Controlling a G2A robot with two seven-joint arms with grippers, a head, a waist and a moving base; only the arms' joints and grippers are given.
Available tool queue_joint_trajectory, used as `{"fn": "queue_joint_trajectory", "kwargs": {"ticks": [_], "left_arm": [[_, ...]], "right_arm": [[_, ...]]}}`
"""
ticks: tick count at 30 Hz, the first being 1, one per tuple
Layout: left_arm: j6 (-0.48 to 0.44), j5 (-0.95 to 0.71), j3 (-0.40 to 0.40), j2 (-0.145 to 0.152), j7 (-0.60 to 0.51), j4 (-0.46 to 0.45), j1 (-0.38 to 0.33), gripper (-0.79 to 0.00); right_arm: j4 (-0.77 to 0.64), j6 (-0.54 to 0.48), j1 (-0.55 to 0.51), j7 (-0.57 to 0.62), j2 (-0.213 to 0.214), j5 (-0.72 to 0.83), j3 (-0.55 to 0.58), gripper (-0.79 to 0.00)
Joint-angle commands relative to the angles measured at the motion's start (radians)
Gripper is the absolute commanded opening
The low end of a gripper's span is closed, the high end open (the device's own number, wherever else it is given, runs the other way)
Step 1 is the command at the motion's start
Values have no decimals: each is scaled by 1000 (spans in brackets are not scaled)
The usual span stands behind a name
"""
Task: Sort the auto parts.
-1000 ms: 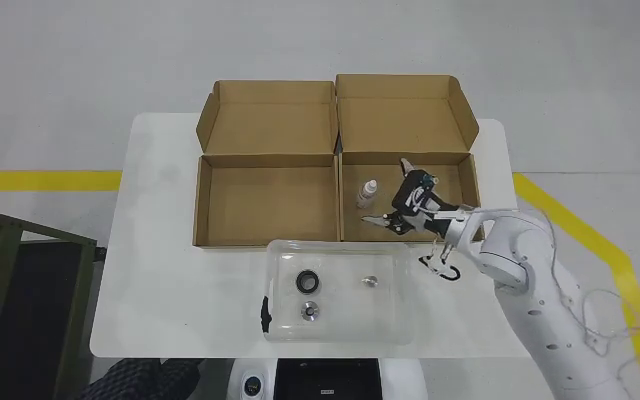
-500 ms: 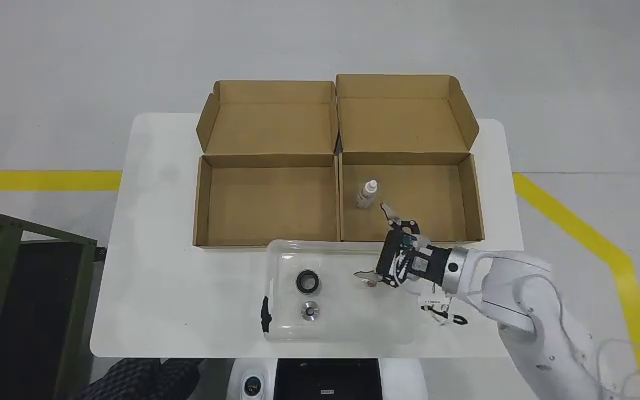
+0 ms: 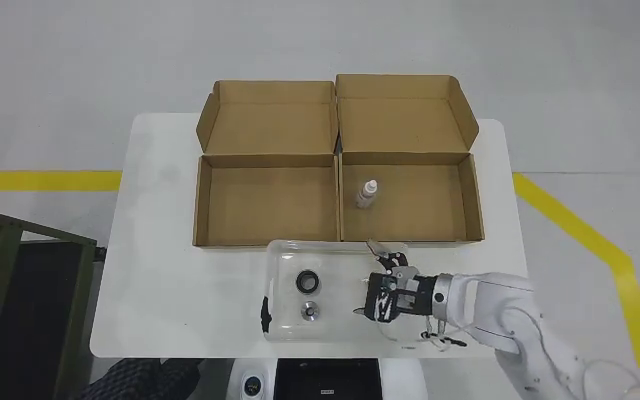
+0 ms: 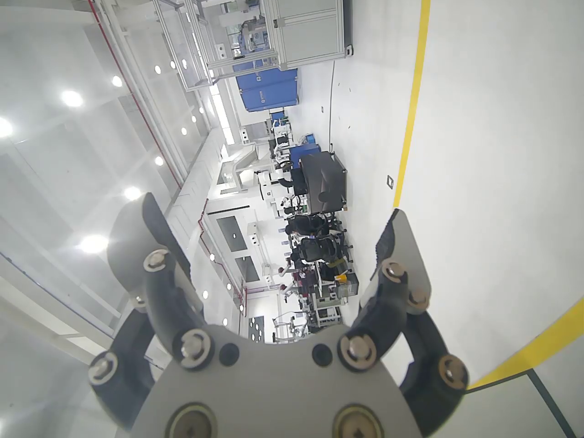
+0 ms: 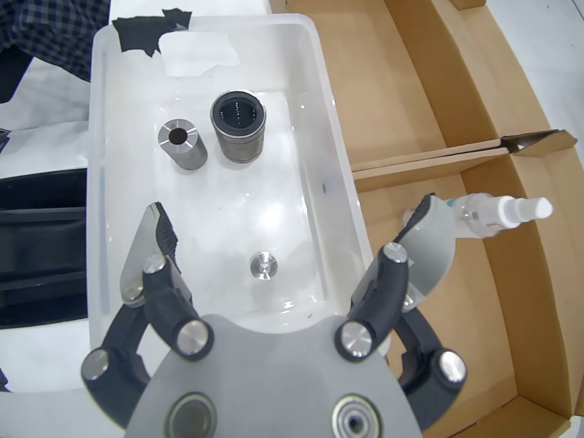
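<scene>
Bench; right box holds bottle; bin, lower centre, holds bearing, sleeve, stud; right claw spread wide over stud; I'd centre on it, drop straight, pinch gently, as the tiny part may slip; left claw wide, empty.

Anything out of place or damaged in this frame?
Two minor things. Ragged black tape is stuck over one end rim of the clear plastic bin. A small clear spray bottle with white nozzle sits alone in the right brown cardboard box, unlike the metal cylinders in the bin.
</scene>
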Motion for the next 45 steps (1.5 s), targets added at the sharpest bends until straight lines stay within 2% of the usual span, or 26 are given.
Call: {"fn": "queue_joint_trajectory", "kwargs": {"ticks": [1,16,20,27,30,32,33,35,41,44,45], "left_arm": [[0,0,0,0,0,0,0,0],[0,0,0,0,0,0,0,0],[0,0,0,0,0,0,0,0],[0,0,0,0,0,0,0,0],[0,0,0,0,0,0,0,0],[0,0,0,0,0,0,0,0],[0,0,0,0,0,0,0,0],[0,0,0,0,0,0,0,0],[0,0,0,0,0,0,0,0],[0,0,0,0,0,0,0,0],[0,0,0,0,0,0,0,0]], "right_arm": [[0,6,-5,16,1,-4,-3,0],[-5,28,-13,179,9,-25,-53,0],[10,39,1,232,8,-25,-76,-52],[42,71,47,301,3,-6,-121,-71],[57,85,68,320,1,1,-137,-148],[68,93,82,337,-1,5,-149,-237],[72,98,90,345,-2,7,-155,-308],[81,109,102,362,-4,11,-167,-369],[95,126,126,410,-7,20,-194,-406],[99,131,133,418,-8,24,-203,-471],[100,131,136,420,-8,25,-204,-517]]}}
